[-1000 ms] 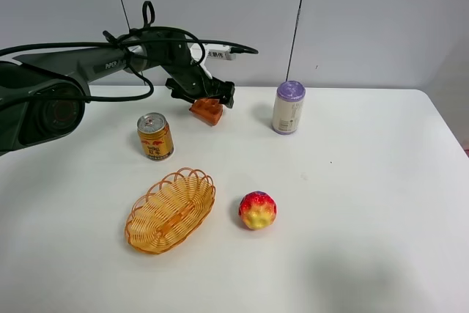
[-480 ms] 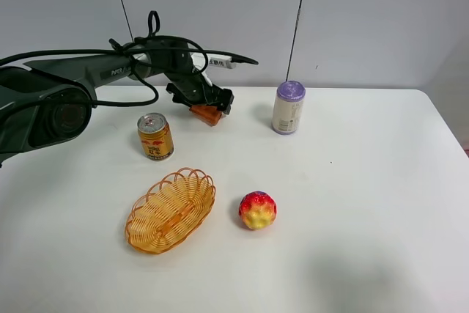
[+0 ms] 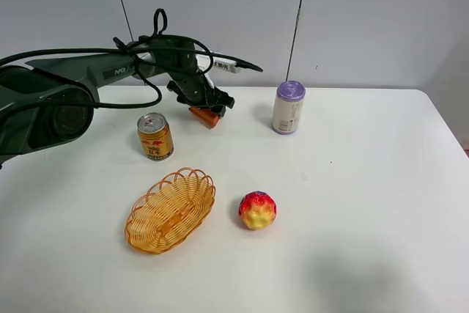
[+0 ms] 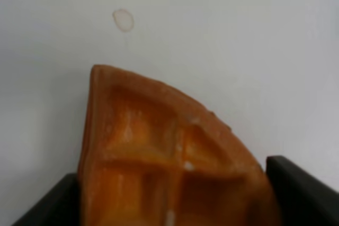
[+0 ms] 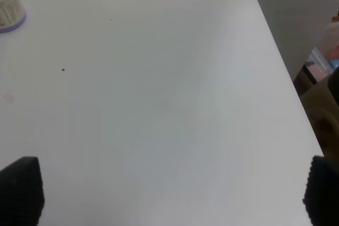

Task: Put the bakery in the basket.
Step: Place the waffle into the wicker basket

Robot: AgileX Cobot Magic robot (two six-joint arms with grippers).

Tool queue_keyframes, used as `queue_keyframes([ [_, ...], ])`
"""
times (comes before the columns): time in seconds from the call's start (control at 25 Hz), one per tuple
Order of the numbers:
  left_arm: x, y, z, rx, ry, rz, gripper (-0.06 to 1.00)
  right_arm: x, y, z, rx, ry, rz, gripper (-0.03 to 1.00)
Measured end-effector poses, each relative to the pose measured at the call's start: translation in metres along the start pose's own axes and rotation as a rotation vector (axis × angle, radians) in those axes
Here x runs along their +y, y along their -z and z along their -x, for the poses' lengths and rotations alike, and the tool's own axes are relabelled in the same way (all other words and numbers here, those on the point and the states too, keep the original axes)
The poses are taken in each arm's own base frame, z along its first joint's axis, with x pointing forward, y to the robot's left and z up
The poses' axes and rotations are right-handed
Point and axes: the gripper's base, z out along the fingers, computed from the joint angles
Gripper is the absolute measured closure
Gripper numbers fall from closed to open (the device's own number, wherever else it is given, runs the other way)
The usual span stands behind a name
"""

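The bakery, an orange-brown waffle wedge (image 3: 205, 115), lies on the white table at the back, left of centre. My left gripper (image 3: 208, 106) is down over it. In the left wrist view the waffle (image 4: 169, 146) fills the gap between the two black fingers (image 4: 299, 189), which touch its sides. The oval wicker basket (image 3: 192, 174) sits empty at the front left, well apart from the waffle. My right gripper (image 5: 169, 191) shows only in its wrist view, fingers wide apart over bare table, holding nothing.
A gold drink can (image 3: 155, 136) stands between the waffle and the basket. A purple-lidded can (image 3: 288, 107) stands right of the waffle and also shows in the right wrist view (image 5: 8, 9). A round red-yellow fruit (image 3: 257, 210) lies right of the basket.
My left gripper has dropped lower over the waffle and shifted slightly back and right, so it covers more of the waffle. The waffle has turned a little between the fingers. Nothing else has moved.
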Motion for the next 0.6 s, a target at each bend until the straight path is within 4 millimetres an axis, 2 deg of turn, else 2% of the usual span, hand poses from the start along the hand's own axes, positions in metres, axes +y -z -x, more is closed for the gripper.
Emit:
queue_keyframes([
  [0.08, 0.000, 0.015, 0.007, -0.010, -0.014, 0.008, 0.28, 0.000, 0.000, 0.000, 0.000, 0.000, 0.000, -0.02],
  [0.16, 0.001, 0.040, 0.021, -0.051, -0.027, 0.020, 0.28, 0.000, 0.000, 0.000, 0.000, 0.000, 0.000, -0.02],
  [0.4, 0.001, 0.148, 0.063, -0.231, -0.092, 0.083, 0.28, 0.000, 0.000, 0.000, 0.000, 0.000, 0.000, -0.02],
  [0.52, 0.001, 0.201, 0.068, -0.243, -0.128, 0.120, 0.28, 0.000, 0.000, 0.000, 0.000, 0.000, 0.000, -0.02],
  [0.6, 0.002, 0.226, 0.066, -0.212, -0.147, 0.149, 0.28, 0.000, 0.000, 0.000, 0.000, 0.000, 0.000, -0.02],
])
